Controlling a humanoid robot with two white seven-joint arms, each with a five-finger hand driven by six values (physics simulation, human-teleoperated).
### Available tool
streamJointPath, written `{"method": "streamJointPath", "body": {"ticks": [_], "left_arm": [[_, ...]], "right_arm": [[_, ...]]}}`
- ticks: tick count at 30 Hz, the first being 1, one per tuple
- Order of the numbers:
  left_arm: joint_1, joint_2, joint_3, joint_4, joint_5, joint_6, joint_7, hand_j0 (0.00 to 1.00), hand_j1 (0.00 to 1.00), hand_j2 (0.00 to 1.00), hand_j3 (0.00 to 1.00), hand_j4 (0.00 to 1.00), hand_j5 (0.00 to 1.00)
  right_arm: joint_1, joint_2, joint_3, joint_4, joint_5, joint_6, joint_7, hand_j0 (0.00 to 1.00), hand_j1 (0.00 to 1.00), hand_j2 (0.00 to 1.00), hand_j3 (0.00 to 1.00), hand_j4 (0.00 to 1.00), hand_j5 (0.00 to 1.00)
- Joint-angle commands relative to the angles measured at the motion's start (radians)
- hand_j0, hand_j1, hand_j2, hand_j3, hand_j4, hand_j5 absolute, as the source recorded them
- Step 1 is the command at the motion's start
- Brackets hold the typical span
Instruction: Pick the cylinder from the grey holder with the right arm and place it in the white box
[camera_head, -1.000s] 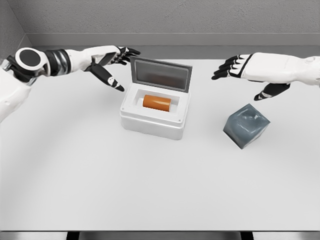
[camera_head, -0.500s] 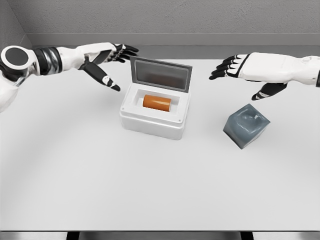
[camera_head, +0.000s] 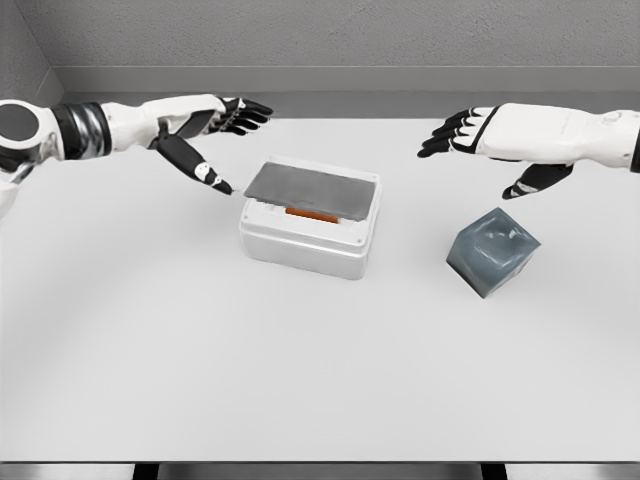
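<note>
The orange cylinder (camera_head: 312, 212) lies inside the white box (camera_head: 308, 240), mostly hidden under its lowered grey lid (camera_head: 312, 190). Left hand (camera_head: 205, 125) and right hand (camera_head: 500, 140) hover with fingers spread, holding nothing.

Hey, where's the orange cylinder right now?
In the head view the orange cylinder lies inside the white box at table centre, mostly hidden under its nearly closed grey lid, left of the grey holder.

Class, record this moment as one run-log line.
orange cylinder: inside white box | grey lid: nearly shut | left hand: open beside lid | right hand: open above grey holder
</note>
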Motion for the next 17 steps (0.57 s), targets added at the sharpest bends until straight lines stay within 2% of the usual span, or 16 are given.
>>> {"method": "streamJointPath", "body": {"ticks": [1, 4, 6, 11, 15, 17], "left_arm": [[0.000, 0.058, 0.008, 0.013, 0.006, 0.000, 0.000, 1.00, 1.00, 1.00, 1.00, 1.00, 1.00], [0.005, 0.086, 0.009, 0.015, 0.008, -0.002, 0.000, 1.00, 1.00, 1.00, 1.00, 1.00, 1.00], [0.023, 0.100, 0.021, 0.015, 0.057, 0.000, 0.000, 1.00, 1.00, 1.00, 1.00, 1.00, 1.00], [0.169, 0.118, 0.149, 0.035, 0.078, 0.000, 0.000, 1.00, 1.00, 1.00, 1.00, 1.00, 1.00], [0.178, 0.153, 0.162, 0.038, 0.080, 0.000, 0.000, 1.00, 1.00, 1.00, 1.00, 1.00, 1.00], [0.201, 0.169, 0.202, 0.038, 0.081, 0.000, 0.000, 1.00, 1.00, 1.00, 1.00, 1.00, 1.00]], "right_arm": [[0.002, 0.000, -0.001, 0.001, -0.007, 0.002, -0.001, 1.00, 1.00, 1.00, 1.00, 1.00, 1.00], [0.002, 0.004, 0.000, 0.001, -0.007, 0.002, -0.001, 1.00, 1.00, 1.00, 1.00, 1.00, 1.00], [0.000, 0.004, -0.001, 0.001, -0.007, 0.002, -0.001, 1.00, 1.00, 1.00, 1.00, 1.00, 1.00], [0.000, 0.001, -0.003, -0.002, -0.008, 0.002, -0.001, 1.00, 1.00, 1.00, 1.00, 1.00, 1.00], [0.002, 0.003, -0.003, -0.002, -0.008, 0.002, -0.001, 1.00, 1.00, 1.00, 1.00, 1.00, 1.00], [0.003, 0.003, -0.003, -0.002, -0.008, 0.002, -0.001, 1.00, 1.00, 1.00, 1.00, 1.00, 1.00]]}}
